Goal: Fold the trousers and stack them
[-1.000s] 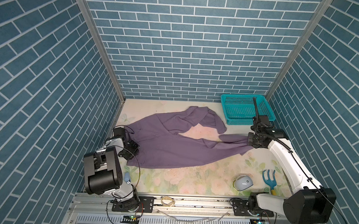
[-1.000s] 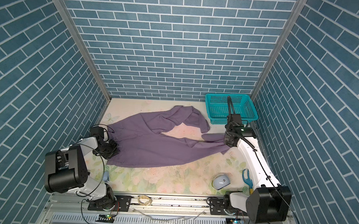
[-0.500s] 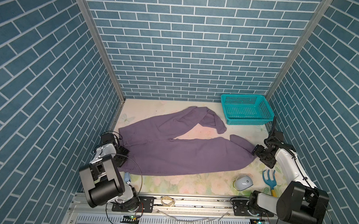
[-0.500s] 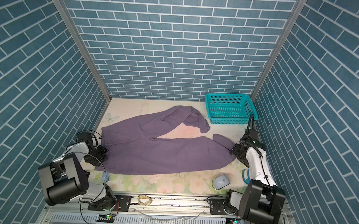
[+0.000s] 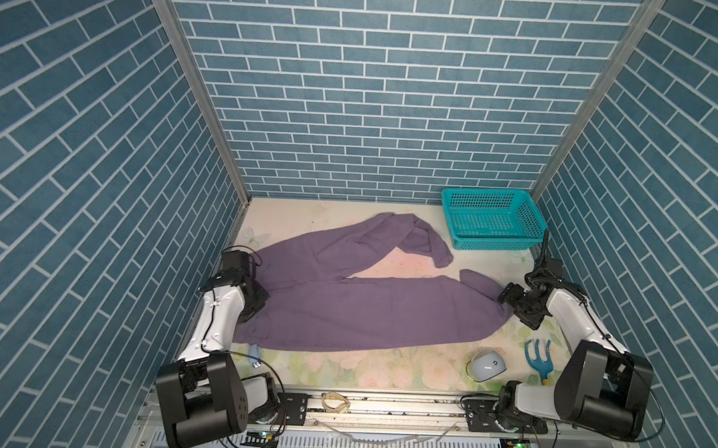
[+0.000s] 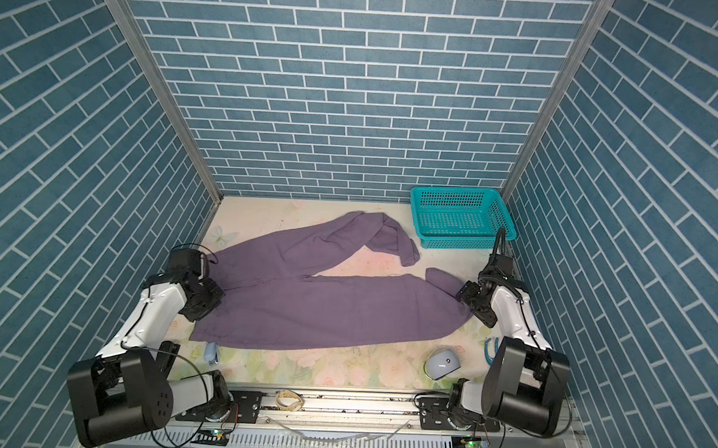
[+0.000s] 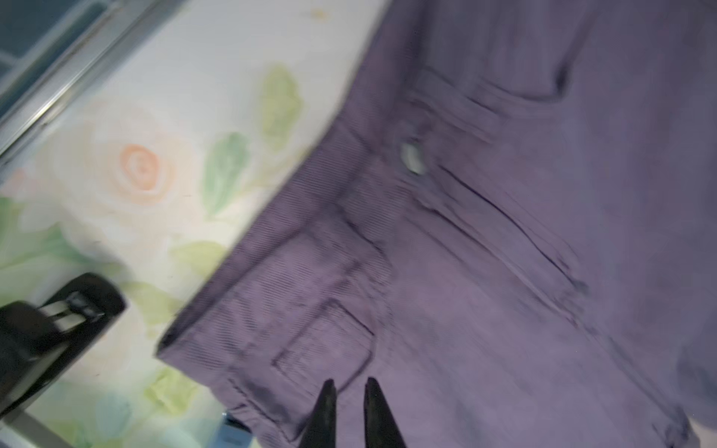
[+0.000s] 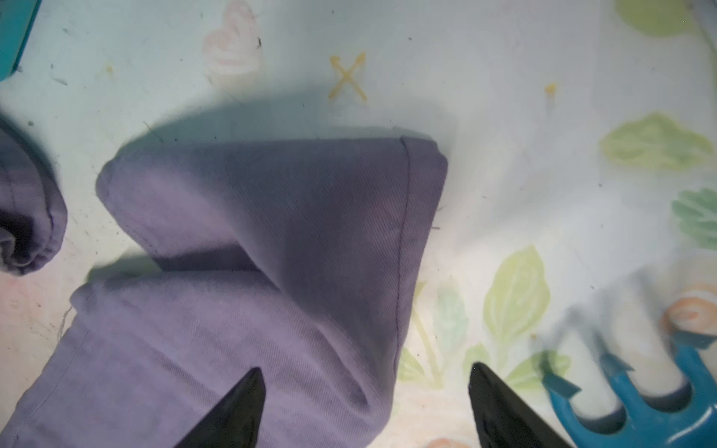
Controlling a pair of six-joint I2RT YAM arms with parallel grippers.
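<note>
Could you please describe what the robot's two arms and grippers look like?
The left arm and right arm match: glossy white links, bulky black cylindrical joints, thin black cables looping alongside. The left gripper and right gripper each end in two slim, pointed black fingers.

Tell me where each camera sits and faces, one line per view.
Top views: high at the front, looking down at the trousers and basket; left arm and right arm show.
Left wrist: on the left arm, facing the waistband; jaws slightly apart.
Right wrist: on the right arm, facing a leg end and rake; jaws wide open.
Shared: trousers everywhere; rake in right wrist and top views.
</note>
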